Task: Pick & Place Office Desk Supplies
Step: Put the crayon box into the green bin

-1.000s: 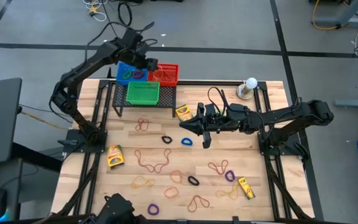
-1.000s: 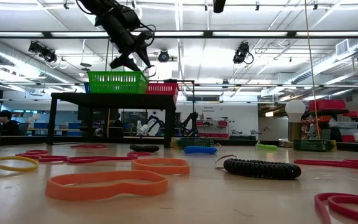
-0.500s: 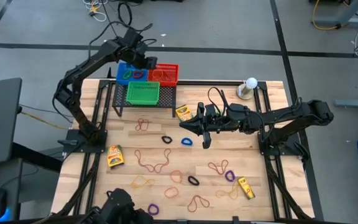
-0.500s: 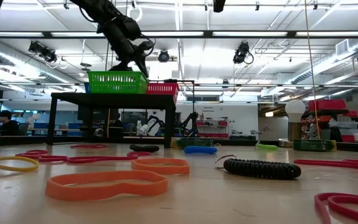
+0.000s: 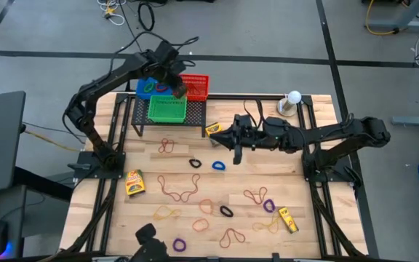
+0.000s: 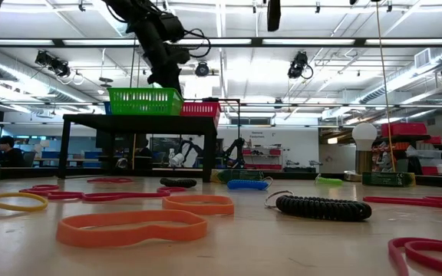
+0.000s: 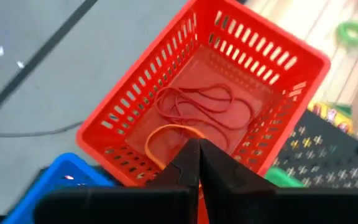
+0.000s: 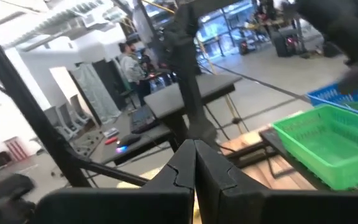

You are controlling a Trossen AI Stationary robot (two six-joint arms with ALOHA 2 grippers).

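My left gripper [image 5: 177,89] hangs shut over the near-left corner of the red basket [image 5: 197,86], with nothing between its fingers [image 7: 194,158]. An orange band [image 7: 166,134] and red bands [image 7: 204,109] lie on that basket's floor. My right gripper [image 5: 219,135] points level toward the table's left, shut and empty [image 8: 194,152]. It hovers well above a yellow crayon box [image 5: 213,129] that lies flat on the table. Rubber bands, such as a blue one [image 5: 217,165] and a black one [image 5: 226,212], lie loose on the wooden table [image 5: 311,182].
The red basket, a blue basket [image 5: 148,86] and a green basket [image 5: 167,109] stand on a black rack [image 5: 195,120] at the far edge. Two more crayon boxes [image 5: 134,182] [image 5: 288,218] lie near the table's sides. A white ball on a round base [image 5: 291,102] stands far right.
My left gripper has shut, rolled about its own axis and stayed about where it was. My right gripper has swung slightly toward the far edge, nearer the crayon box.
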